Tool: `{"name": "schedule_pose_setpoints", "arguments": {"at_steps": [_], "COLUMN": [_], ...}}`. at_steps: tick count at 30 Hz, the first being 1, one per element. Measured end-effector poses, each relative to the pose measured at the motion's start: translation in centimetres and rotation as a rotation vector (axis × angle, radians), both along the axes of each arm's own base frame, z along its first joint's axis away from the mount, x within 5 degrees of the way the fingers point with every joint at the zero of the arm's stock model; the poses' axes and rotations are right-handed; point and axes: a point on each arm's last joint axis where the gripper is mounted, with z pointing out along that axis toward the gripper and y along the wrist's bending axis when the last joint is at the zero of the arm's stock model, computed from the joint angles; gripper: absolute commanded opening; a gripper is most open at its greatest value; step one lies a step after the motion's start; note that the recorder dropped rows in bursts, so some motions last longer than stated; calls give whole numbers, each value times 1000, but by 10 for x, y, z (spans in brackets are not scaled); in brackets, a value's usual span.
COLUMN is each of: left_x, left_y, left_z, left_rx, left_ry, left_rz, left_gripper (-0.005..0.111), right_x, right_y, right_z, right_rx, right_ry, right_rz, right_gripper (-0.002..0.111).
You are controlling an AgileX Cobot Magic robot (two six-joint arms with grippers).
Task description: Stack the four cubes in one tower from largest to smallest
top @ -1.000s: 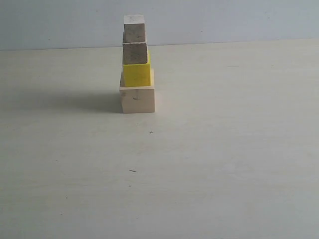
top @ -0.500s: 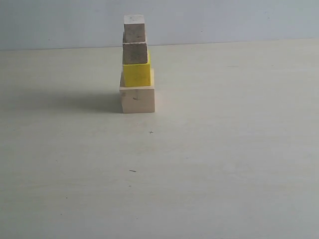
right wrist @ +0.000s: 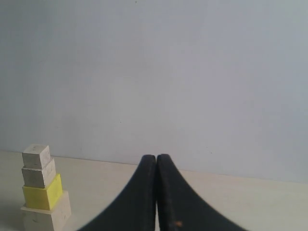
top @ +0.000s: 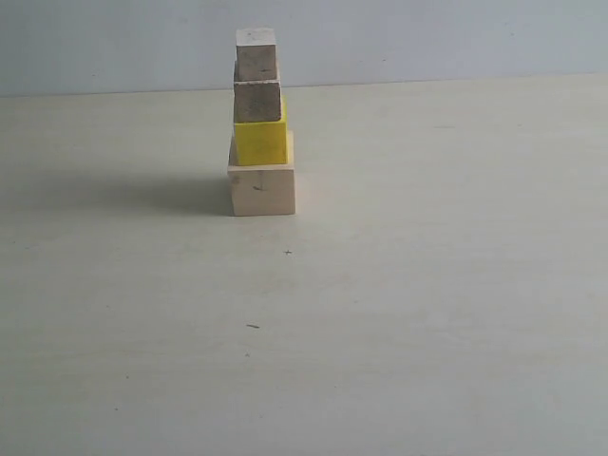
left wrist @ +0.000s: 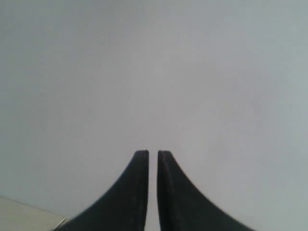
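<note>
Our left fingers (left wrist: 137,192) sit drawn together with only a thin slit between them, gripping nothing. Our right fingers (right wrist: 142,192) are pressed closed, also empty. The tower (top: 259,123) stands near the worktop's (top: 427,285) far edge, left of middle: large pale cube (top: 262,190), yellow cube (top: 259,144), smaller pale cube (top: 257,102), smallest cube (top: 256,54) on top.

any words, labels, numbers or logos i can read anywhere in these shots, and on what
None: no view shows readable text.
The tower's large wood cube, yellow cube, smaller wood cube and smallest wood cube have plain faces with only faint flecks.
The table shows only tiny dark specks.
No lettering shows on the left gripper or right gripper.
</note>
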Motion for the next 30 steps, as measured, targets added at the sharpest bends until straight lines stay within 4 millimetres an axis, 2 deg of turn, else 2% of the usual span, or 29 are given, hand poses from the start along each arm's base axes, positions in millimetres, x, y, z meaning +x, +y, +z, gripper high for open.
{"name": "schedule_pose_setpoints", "arguments": {"at_steps": [2,5,12,14,15,19,22,24,30], "left_x": [3,16,59,63,65,69,71,72,74], "left_y": [-1,-5,-17,-18,-18,-19,-19,-19,-19], "left_z": [-4,-20,-95,-112,-130,-178,-204,-217,-239], "left_rx": [-18,-68,-155,-172,-174,-137,-132,-131,-73], "left_ry": [12,74,278,294,318,402,468,513,585], "left_rz": [-16,-73,-198,-211,-215,-210,-205,-203,-204], "left_gripper": [10,10,10,10,10,10,10,10,10], "right_x": [0,0,0,0,0,0,0,0,0], "right_y": [0,0,0,0,0,0,0,0,0], "right_z": [0,0,0,0,0,0,0,0,0], "right_rx": [0,0,0,0,0,0,0,0,0], "right_ry": [0,0,0,0,0,0,0,0,0], "right_rz": [0,0,0,0,0,0,0,0,0], "right_gripper": [0,0,0,0,0,0,0,0,0]}}
